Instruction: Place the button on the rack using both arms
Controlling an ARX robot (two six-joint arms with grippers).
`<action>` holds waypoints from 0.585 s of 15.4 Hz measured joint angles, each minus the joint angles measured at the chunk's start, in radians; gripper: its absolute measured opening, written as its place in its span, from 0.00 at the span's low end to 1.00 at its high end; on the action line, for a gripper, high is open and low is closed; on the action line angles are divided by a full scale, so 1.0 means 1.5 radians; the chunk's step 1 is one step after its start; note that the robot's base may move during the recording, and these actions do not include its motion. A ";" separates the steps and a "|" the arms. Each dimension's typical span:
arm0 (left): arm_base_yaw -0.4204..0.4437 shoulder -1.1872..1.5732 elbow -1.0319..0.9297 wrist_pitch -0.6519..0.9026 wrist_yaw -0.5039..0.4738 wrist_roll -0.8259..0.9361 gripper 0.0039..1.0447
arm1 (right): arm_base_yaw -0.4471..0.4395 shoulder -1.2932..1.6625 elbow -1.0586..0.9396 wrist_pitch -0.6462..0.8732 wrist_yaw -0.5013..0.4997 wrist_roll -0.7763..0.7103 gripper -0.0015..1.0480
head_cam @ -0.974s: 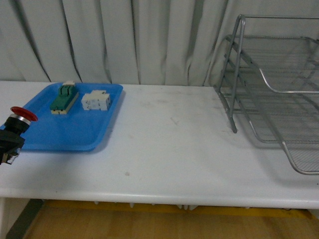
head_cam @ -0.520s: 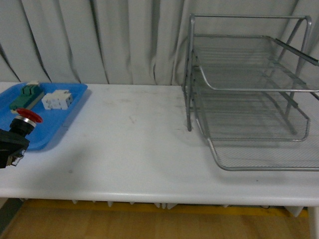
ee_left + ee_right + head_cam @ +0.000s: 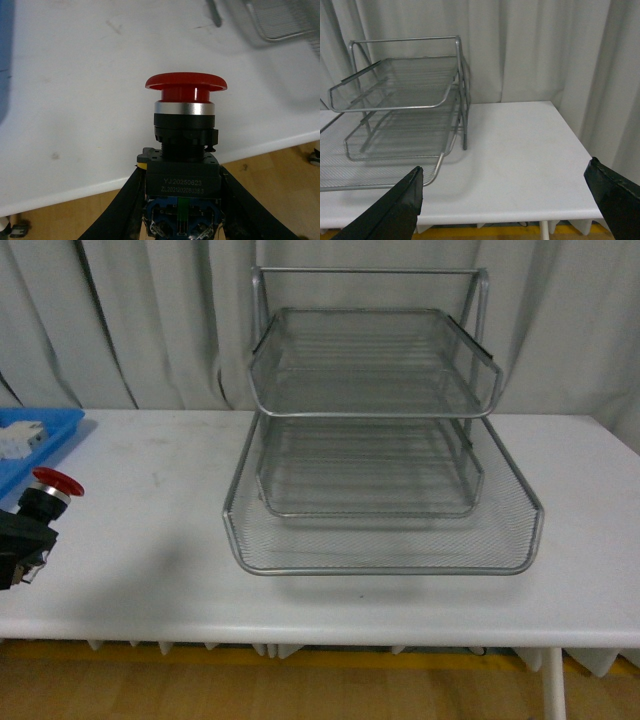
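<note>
Red-capped button (image 3: 185,127): tilted to the right, cap on top, a silver ring under the cap. Its dark body was clamped low down by the left gripper (image 3: 182,202) and held in the air, well to the left of the rack and not touching it.
Button lettering: a printed code ran across the body (the digits were small and only partly readable in the left wrist view).
Left gripper: closed tight on the button's body, one dark finger (image 3: 125,200) on each side. It sat left of the rack and nearer the robot than the rack's front rim.
Right gripper (image 3: 505,200): spread wide, with nothing between its dark fingers (image 3: 395,210). It hung to the right of the rack, apart from the wire.
Rack (image 3: 380,568): silver wire mesh in three tiers on a tubular frame. It stood on the table with its open fronts toward the robot, the lowest tier reaching furthest forward.
Table (image 3: 150,570): white, with a few faint scuffs to the left of the rack.
Blue tray (image 3: 45,425): far left of the rack, only a corner showing — a white block (image 3: 20,440) lay in it.
Curtain (image 3: 150,320): pale and pleated, hanging behind the rack.
</note>
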 joint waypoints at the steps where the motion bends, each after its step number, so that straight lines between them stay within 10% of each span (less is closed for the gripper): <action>1: -0.011 -0.003 0.000 -0.001 0.004 0.000 0.34 | 0.000 0.000 0.000 0.000 0.000 0.000 0.94; 7: -0.088 -0.055 0.033 -0.048 -0.015 -0.010 0.34 | 0.000 0.000 0.000 0.002 -0.001 0.000 0.94; 9: -0.192 -0.003 0.148 -0.068 -0.050 -0.014 0.34 | 0.000 0.000 0.000 0.002 -0.001 0.000 0.94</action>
